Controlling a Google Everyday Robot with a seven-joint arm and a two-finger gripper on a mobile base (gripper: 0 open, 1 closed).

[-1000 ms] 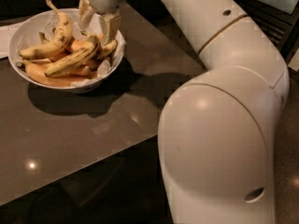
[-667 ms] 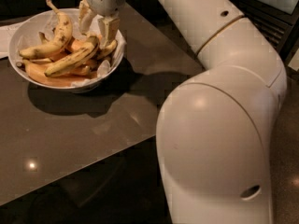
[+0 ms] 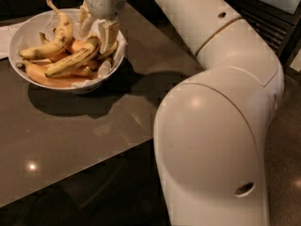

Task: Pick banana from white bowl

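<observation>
The white bowl (image 3: 33, 25) stands at the table's far left, lined with crinkled paper and holding several bananas. The banana (image 3: 70, 60), long, speckled and gently curved, lies across the pile with its right end up near the bowl's right rim. My gripper (image 3: 97, 32) reaches down into the right side of the bowl, open, with one finger (image 3: 84, 25) to the left and the other (image 3: 109, 37) to the right of that end. I cannot tell if they touch it. A hooked banana (image 3: 61, 34) with a thin stem lies behind.
Orange pieces (image 3: 51, 79) lie at the bottom of the bowl. The bowl sits on a dark glossy table (image 3: 94, 126). A white sheet (image 3: 4, 36) lies at the far left edge. My large white arm (image 3: 211, 102) fills the right side.
The gripper has come down a little deeper into the right side of the bowl, closer to the banana's end. The bananas have not moved.
</observation>
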